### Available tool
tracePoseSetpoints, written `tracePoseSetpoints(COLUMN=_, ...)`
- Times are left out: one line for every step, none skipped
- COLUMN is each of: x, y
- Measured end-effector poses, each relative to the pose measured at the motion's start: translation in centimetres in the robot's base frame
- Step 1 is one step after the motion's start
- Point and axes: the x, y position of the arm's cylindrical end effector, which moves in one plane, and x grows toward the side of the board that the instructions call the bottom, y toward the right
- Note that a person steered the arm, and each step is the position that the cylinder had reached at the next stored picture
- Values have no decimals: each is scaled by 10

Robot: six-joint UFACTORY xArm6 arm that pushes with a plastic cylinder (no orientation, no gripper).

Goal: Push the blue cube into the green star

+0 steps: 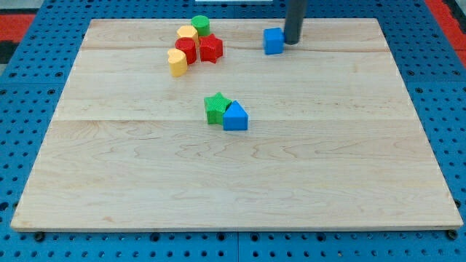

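The blue cube (273,41) sits near the view's top, right of centre, on the wooden board (233,175). My tip (291,41) is at the cube's right side, touching or nearly touching it. The green star (216,108) lies near the board's middle, well below and to the left of the cube. A blue triangular block (235,116) touches the star's lower right side.
A cluster sits at the top left: a green cylinder (200,24), a yellow block (187,33), two red blocks (186,50) (210,49) and a yellow heart-like block (177,62). Blue pegboard (29,87) surrounds the board.
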Motion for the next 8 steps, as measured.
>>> tracePoseSetpoints(x=-40, y=-9)
tracePoseSetpoints(x=-26, y=-28)
tracePoseSetpoints(x=-5, y=-26)
tracePoseSetpoints(x=23, y=-26)
tracePoseSetpoints(x=56, y=-30)
tracePoseSetpoints(x=82, y=-65)
tracePoseSetpoints(x=102, y=-73)
tracePoseSetpoints(x=104, y=-73)
